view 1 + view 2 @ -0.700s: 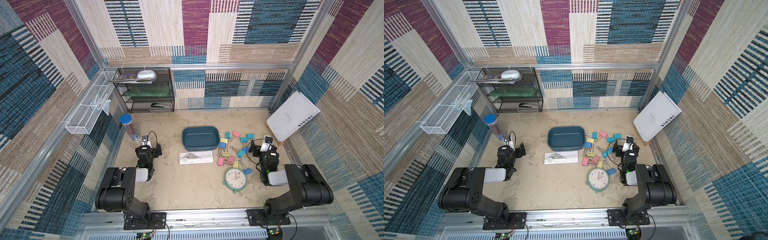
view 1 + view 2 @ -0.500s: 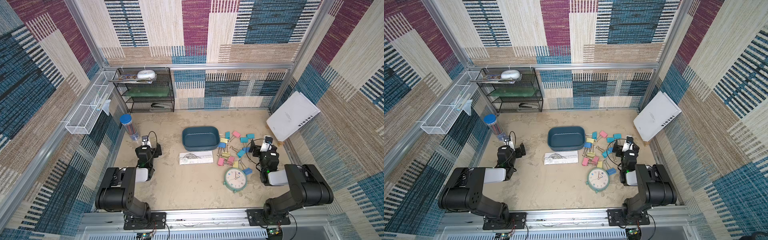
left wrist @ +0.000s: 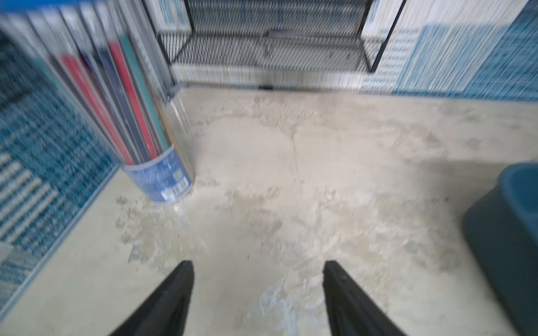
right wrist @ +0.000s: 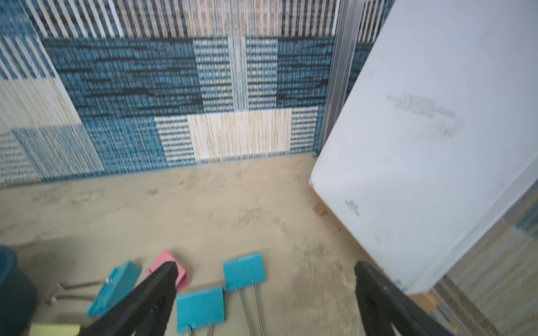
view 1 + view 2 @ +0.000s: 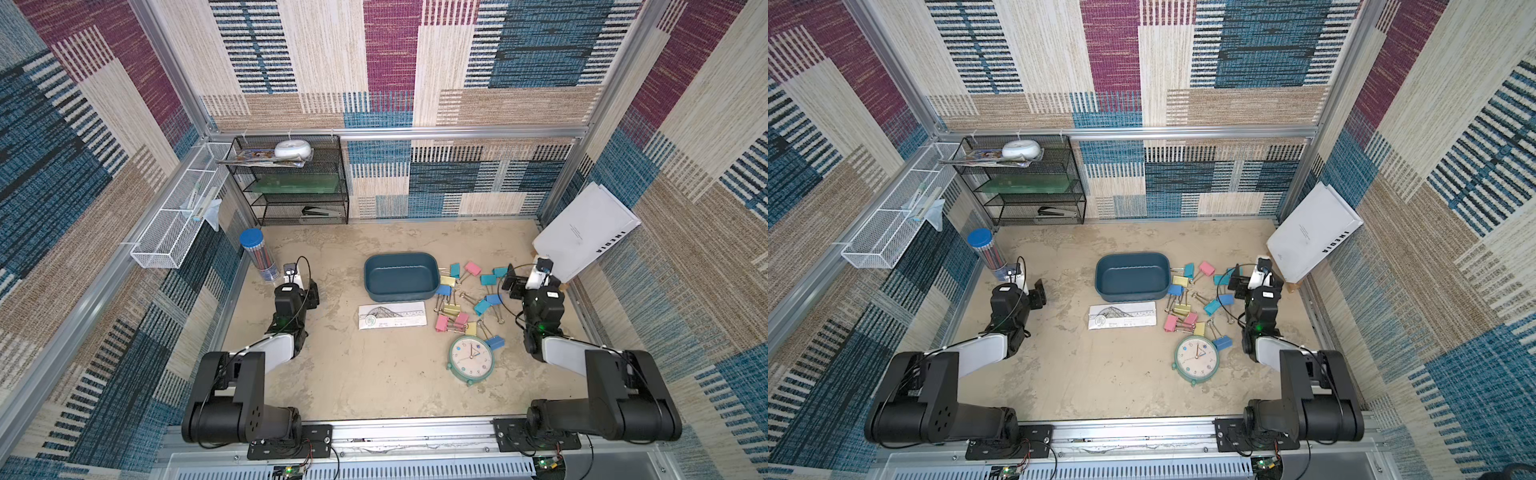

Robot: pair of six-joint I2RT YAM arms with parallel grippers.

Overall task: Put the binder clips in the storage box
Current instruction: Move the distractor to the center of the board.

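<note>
Nothing on the desk has shifted since the earlier frames; both hands have risen a little. The left hand (image 3: 258, 263), jaws apart and gripping nothing, is over bare desk (image 3: 262, 174), well apart from the storage box (image 5: 401, 293). The right hand (image 4: 265, 264) is spread wide, also gripping nothing. The binder clips (image 5: 452, 308) lie scattered on the desk between the right hand and the box, the nearest just beside that hand.

The dark teal box (image 5: 401, 293) is sitting upright and empty. Pastel clips (image 5: 451, 308) are lying scattered just beside it.
</note>
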